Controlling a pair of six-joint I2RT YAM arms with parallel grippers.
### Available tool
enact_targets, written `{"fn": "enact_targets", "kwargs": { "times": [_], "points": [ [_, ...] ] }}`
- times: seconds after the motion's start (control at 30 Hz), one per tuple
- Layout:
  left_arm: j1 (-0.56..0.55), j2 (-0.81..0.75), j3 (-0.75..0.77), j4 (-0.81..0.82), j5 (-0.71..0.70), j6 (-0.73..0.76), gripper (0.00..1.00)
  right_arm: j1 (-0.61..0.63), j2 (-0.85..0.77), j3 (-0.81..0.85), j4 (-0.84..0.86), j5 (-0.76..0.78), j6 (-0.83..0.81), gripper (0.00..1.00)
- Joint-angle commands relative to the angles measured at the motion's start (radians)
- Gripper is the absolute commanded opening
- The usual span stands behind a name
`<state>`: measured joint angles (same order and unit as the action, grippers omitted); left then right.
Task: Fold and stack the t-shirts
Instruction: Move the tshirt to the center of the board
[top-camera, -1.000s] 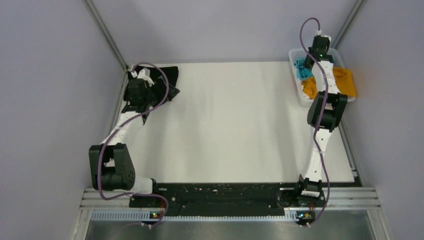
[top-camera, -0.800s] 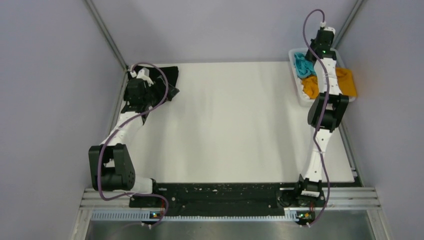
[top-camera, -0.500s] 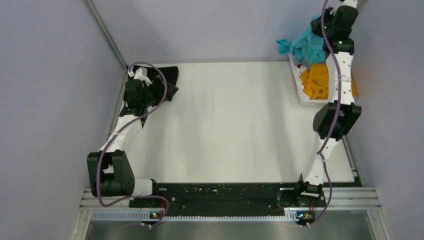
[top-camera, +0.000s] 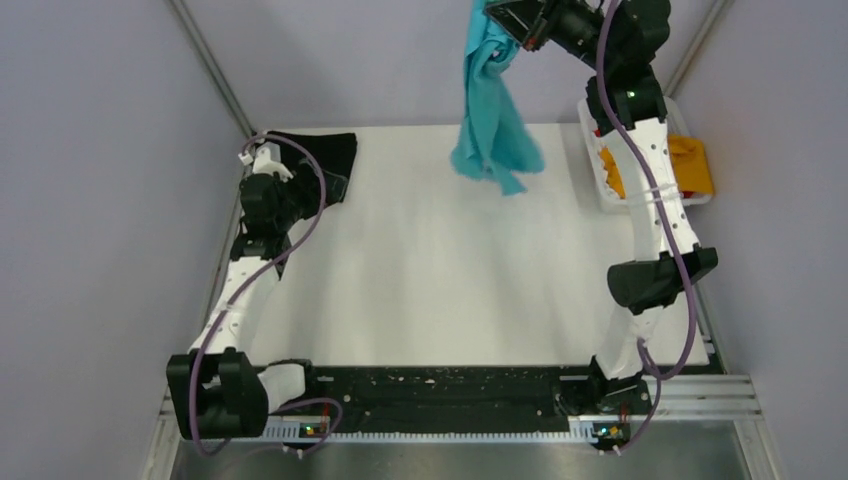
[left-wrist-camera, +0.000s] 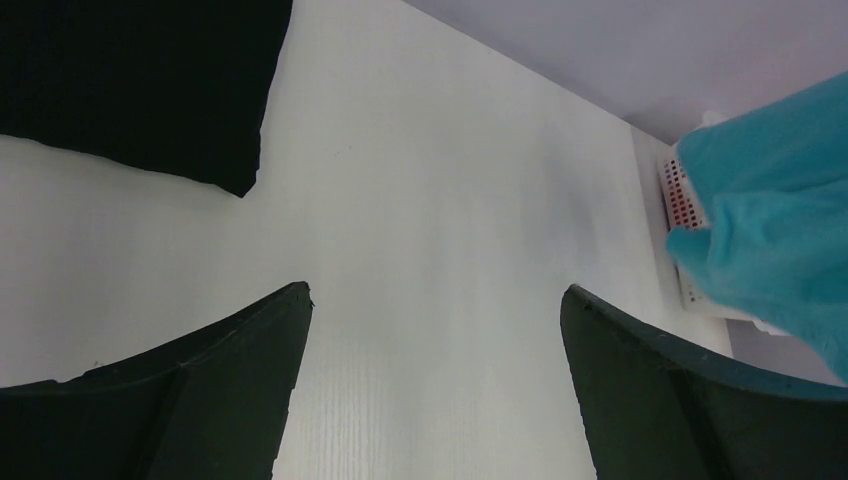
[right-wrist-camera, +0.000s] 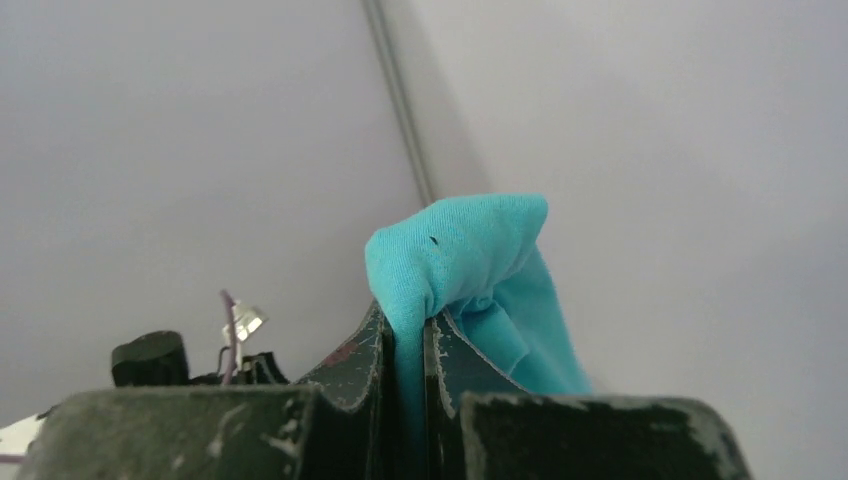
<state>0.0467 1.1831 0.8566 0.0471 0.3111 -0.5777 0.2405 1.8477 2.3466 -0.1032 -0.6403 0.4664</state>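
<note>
Top external view: your teal shirt (top-camera: 492, 110) is now hanging clear of the basket (top-camera: 600, 185), high over the worktop's (top-camera: 450, 280) far edge; a second ago it was lying inside. Your right gripper (right-wrist-camera: 405, 330) is pinching a bunched fold of it. Your left gripper (left-wrist-camera: 435, 300) is gaping empty near the black shirt (top-camera: 325, 150) at the far-left corner. You are probably heading into spreading it next.

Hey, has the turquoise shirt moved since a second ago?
Yes. The turquoise shirt left the white basket and now hangs from the right pincer, left of the basket.
</note>
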Motion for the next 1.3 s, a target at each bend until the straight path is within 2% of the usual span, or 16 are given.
{"fn": "enact_targets", "kwargs": {
  "times": [0.0, 0.1, 0.2, 0.27, 0.4, 0.47, 0.5, 0.53, 0.57, 0.63, 0.67, 0.77, 0.87, 1.07, 1.27],
  "points": [
    [0.007, -0.104, -0.036, -0.023, -0.103, 0.002, 0.99, 0.066, 0.026, 0.078, 0.119, -0.167, 0.068, 0.00],
    [0.007, -0.172, -0.069, -0.086, -0.171, 0.006, 0.99, 0.089, 0.019, 0.034, 0.148, -0.244, 0.083, 0.00],
    [0.006, -0.241, -0.096, -0.141, -0.255, 0.007, 0.99, 0.086, -0.036, -0.122, 0.143, -0.280, 0.026, 0.00],
    [0.007, -0.277, -0.106, -0.175, -0.289, 0.002, 0.99, 0.072, -0.111, -0.300, 0.141, -0.266, -0.030, 0.00],
    [0.006, -0.311, -0.127, -0.230, -0.301, -0.015, 0.99, -0.027, -0.278, -0.767, 0.159, -0.238, -0.095, 0.01],
    [0.007, -0.313, -0.137, -0.253, -0.302, -0.026, 0.99, -0.103, -0.319, -0.975, 0.139, -0.162, -0.094, 0.08],
    [0.007, -0.310, -0.144, -0.265, -0.302, -0.032, 0.99, -0.137, -0.324, -1.048, 0.110, -0.104, -0.104, 0.14],
    [0.006, -0.304, -0.148, -0.273, -0.299, -0.039, 0.99, -0.161, -0.321, -1.117, 0.054, -0.042, -0.128, 0.28],
    [0.006, -0.297, -0.152, -0.276, -0.283, -0.043, 0.99, -0.171, -0.314, -1.139, -0.048, 0.055, -0.166, 0.47],
    [0.006, -0.270, -0.153, -0.291, -0.238, -0.050, 0.99, -0.173, -0.295, -1.150, -0.185, 0.243, -0.228, 0.68],
    [0.007, -0.255, -0.152, -0.305, -0.209, -0.048, 0.99, -0.173, -0.291, -1.152, -0.228, 0.325, -0.234, 0.75],
    [0.002, -0.218, -0.151, -0.349, -0.111, -0.040, 0.99, -0.173, -0.321, -1.189, -0.261, 0.490, -0.219, 0.86],
    [-0.024, -0.201, -0.185, -0.337, -0.034, -0.043, 0.99, -0.174, -0.400, -1.254, -0.227, 0.563, -0.169, 0.98],
    [-0.193, -0.138, -0.216, -0.287, -0.004, -0.068, 0.99, -0.173, -0.545, -1.371, -0.152, 0.667, -0.067, 0.99],
    [-0.304, -0.006, -0.217, -0.203, 0.013, -0.086, 0.95, -0.174, -0.619, -1.453, -0.143, 0.763, -0.014, 0.99]
  ]
}}
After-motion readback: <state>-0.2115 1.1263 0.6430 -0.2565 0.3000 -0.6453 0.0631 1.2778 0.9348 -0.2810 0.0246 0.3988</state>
